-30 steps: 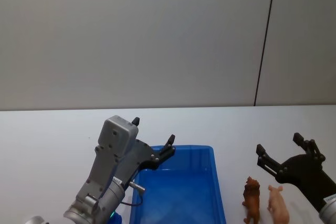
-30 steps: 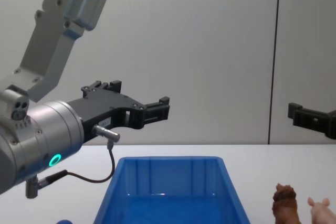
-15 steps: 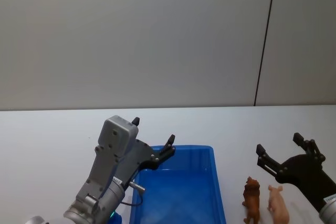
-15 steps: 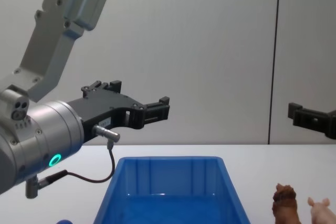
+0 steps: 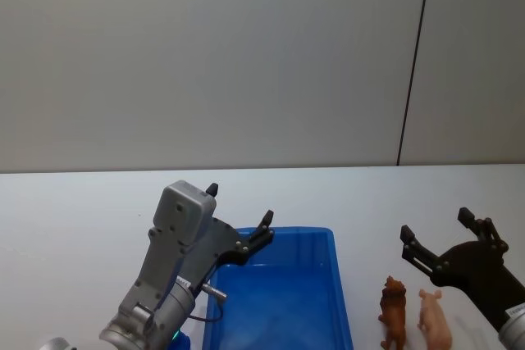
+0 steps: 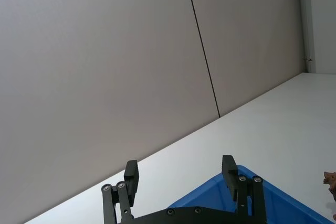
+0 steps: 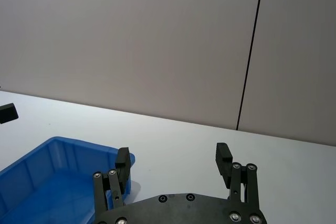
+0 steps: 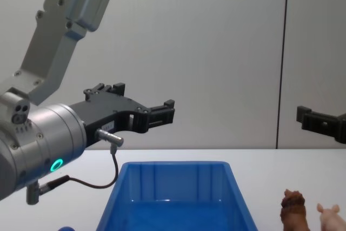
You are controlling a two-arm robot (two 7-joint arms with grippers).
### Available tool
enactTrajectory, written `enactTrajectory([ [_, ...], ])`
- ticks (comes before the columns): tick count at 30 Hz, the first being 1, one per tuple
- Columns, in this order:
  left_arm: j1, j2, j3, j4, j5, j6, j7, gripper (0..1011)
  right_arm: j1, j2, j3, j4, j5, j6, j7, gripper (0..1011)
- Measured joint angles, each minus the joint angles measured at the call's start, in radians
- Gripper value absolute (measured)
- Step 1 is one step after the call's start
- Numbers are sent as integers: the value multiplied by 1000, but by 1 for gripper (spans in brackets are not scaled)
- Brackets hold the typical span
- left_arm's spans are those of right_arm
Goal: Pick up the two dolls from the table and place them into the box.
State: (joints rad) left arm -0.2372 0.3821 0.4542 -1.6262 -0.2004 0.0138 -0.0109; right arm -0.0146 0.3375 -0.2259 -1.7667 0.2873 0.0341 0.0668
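Note:
Two dolls stand side by side on the white table to the right of the box: a shaggy brown lion-like one and a pale pink pig-like one. The box is a bright blue bin, with nothing visible inside. My left gripper hovers open above the box's far left corner, holding nothing. My right gripper hangs open in the air just beyond the dolls, apart from them. The brown doll's head peeks in at the left wrist view's edge.
The white table stretches wide to the left and behind the box, up to a plain grey wall with a dark vertical seam. A small blue object shows at the chest view's bottom edge, left of the box.

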Motion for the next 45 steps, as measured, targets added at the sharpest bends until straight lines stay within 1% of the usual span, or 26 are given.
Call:
enactTrajectory([
  [18, 0, 0, 0, 0, 0, 0, 0, 1001, -3, 1, 2, 1, 2, 1, -1, 1001],
  [26, 0, 0, 0, 0, 0, 0, 0, 1001, -25, 7, 7, 7, 16, 27, -25, 1001],
  [33, 0, 0, 0, 0, 0, 0, 0, 1001, -51, 9, 7, 15, 18, 57, -61, 1001],
  [41, 0, 0, 0, 0, 0, 0, 0, 1001, -76, 6, -2, 25, -1, 85, -89, 1001],
  [45, 0, 0, 0, 0, 0, 0, 0, 1001, -88, -1, -11, 32, -20, 96, -97, 1001],
])
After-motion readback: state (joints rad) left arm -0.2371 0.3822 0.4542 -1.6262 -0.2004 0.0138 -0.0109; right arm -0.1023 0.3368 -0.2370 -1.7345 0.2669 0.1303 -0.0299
